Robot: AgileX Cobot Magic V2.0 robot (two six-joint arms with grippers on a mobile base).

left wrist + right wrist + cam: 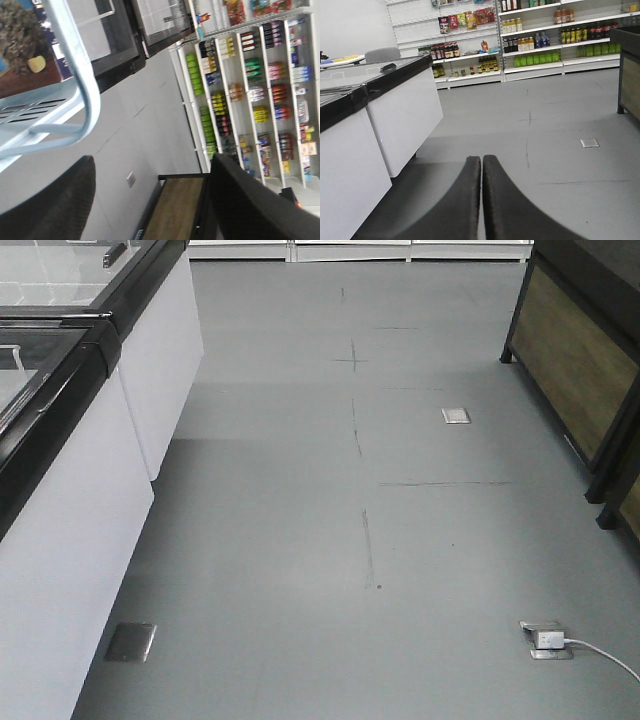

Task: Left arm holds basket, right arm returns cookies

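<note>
In the left wrist view the light blue basket (35,110) sits at the upper left, its handle (80,75) curving over the slotted side. A carton with a chocolate cookie picture, the cookies (22,35), shows behind the handle, seemingly in the basket. My left gripper (150,160) is open, its black fingers (55,200) wide apart with only floor and a wooden stand in view between them; the handle lies beyond them, untouched. My right gripper (481,160) is shut and empty, pointing over the grey floor. No arm, basket or cookies show in the front view.
White chest freezers with black rims (60,490) line the left. A black-framed wooden stand (580,350) is at the right. A floor outlet with white plug and cable (548,638) lies front right. Stocked shelves (540,40) stand at the far wall.
</note>
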